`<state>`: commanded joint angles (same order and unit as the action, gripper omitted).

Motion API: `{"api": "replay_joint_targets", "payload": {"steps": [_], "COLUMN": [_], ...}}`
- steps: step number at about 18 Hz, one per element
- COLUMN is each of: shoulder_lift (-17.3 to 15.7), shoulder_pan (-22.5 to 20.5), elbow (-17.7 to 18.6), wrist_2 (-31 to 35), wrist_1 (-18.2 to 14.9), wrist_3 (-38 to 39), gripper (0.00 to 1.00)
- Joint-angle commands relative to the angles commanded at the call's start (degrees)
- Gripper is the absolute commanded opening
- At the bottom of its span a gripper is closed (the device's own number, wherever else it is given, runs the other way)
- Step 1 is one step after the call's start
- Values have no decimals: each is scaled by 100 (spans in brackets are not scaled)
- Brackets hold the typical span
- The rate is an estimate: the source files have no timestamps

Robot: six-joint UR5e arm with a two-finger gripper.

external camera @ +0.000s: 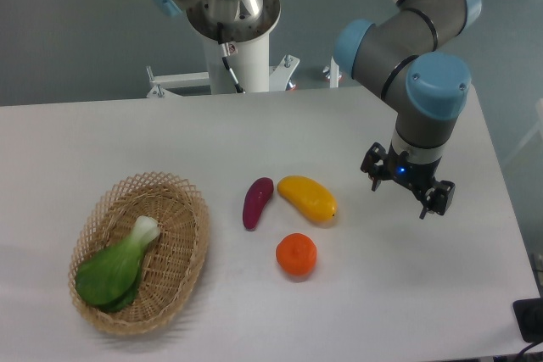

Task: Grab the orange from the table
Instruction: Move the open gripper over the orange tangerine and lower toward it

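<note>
A UR5e arm hangs over the white table (102, 133), where 3 pieces of produce lie loose near the middle and a 4th sits in a wicker basket (191, 252) at your left. The yellow-orange mango-like fruit (308, 197) lies just behind the orange (296, 254), close to it but with a thin strip of tabletop showing between them. A purple eggplant-like vegetable (258, 203) rests just left of the yellow fruit, tilted, and up and left of the orange. In the basket a green bok choy (117, 269) lies aslant, its pale stalk pointing up and right.

The gripper (407, 186) sits to the right of the yellow fruit and up and right of the orange, well apart from it, with bare table between. Its 2 fingers (438, 197) stand spread, holding nothing; you see 1 at the left and 1 at the right of the black wrist, where a small blue light glows.

You cannot tell how high the fingertips stand above the tabletop from this single view. The arm's upper links run out of the top edge, and a dark object (530, 320) is cut off at the lower right corner.
</note>
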<state>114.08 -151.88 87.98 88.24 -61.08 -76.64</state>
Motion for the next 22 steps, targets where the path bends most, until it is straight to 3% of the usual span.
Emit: {"api": "replay_joint_targets", "payload": {"steps": [11,18,20,22], "shoulder_lift": [44,105,176,263], "shoulder_pan": [289,870,1037,1150], "elbow": [9,167,219,342], "wrist_2": [0,-62,-70,-62], "wrist_1": [-79,-35,70,385], "wrist_3": [395,1545,1714,1740], "gripper": [100,100,100,100]}}
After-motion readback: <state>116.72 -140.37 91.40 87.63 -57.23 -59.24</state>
